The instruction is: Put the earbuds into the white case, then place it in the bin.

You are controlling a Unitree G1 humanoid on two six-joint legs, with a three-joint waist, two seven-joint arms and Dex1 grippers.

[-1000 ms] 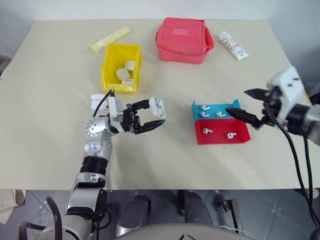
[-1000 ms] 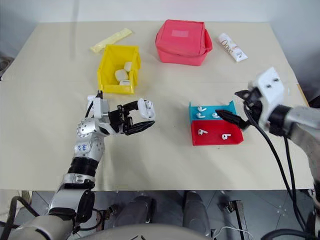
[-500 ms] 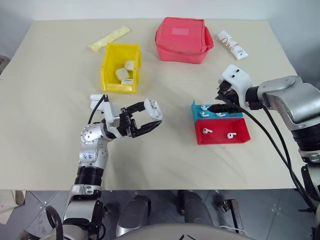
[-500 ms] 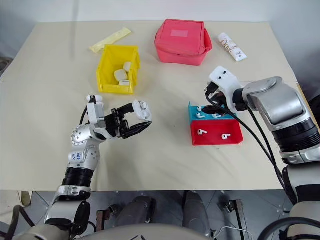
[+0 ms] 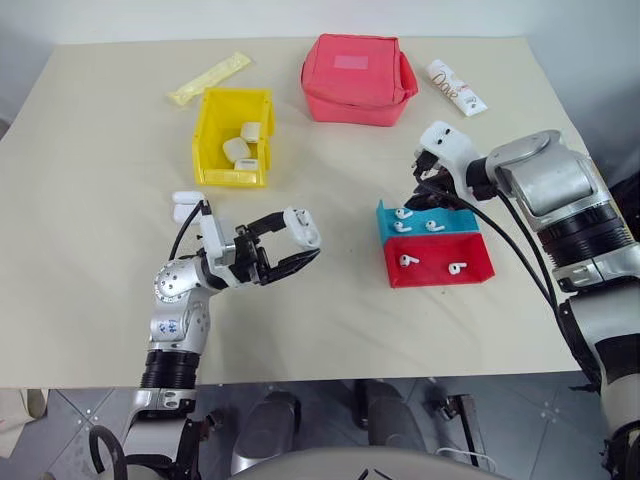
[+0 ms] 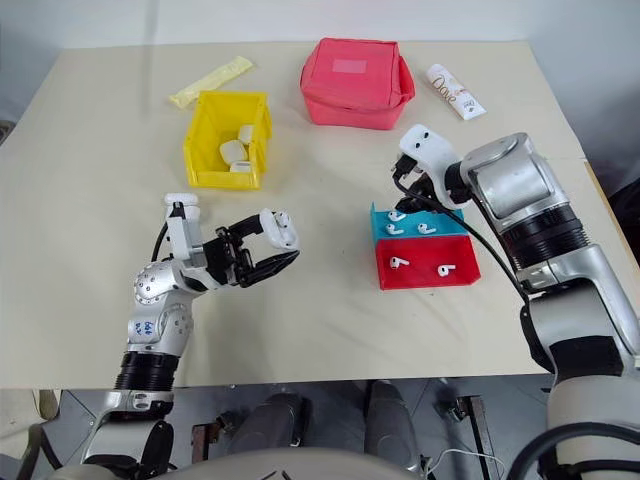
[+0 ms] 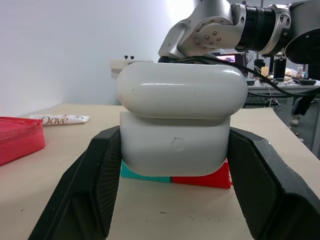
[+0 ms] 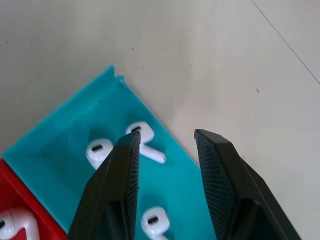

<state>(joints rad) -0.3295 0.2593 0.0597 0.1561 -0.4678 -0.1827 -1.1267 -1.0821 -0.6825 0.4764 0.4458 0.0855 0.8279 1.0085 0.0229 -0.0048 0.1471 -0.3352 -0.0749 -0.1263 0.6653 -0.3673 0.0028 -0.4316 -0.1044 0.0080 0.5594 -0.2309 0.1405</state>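
Note:
My left gripper point(image 5: 291, 243) is shut on the white case point(image 5: 303, 227), held above the table in front of the bin; in the left wrist view the case point(image 7: 177, 120) sits between both fingers with its lid on top. Several earbuds lie in two trays: three in the blue tray point(image 5: 455, 226), such as one earbud point(image 5: 403, 212), and two in the red tray point(image 5: 440, 282). My right gripper point(image 5: 421, 192) points down over the blue tray's far corner. Its fingers point(image 8: 220, 170) stand apart just above an earbud point(image 8: 146, 146). The yellow bin point(image 5: 232, 178) stands at the back left.
The bin holds several white cases. Another white case point(image 5: 186, 205) lies on the table beside my left arm. A red pouch point(image 5: 355, 78), a white tube point(image 5: 457, 88) and a yellow sachet point(image 5: 208, 79) lie along the far edge.
My right gripper has swung in from the table's right side, tipped down over the blue tray and narrowed its fingers. The left gripper still holds the case in about the same place.

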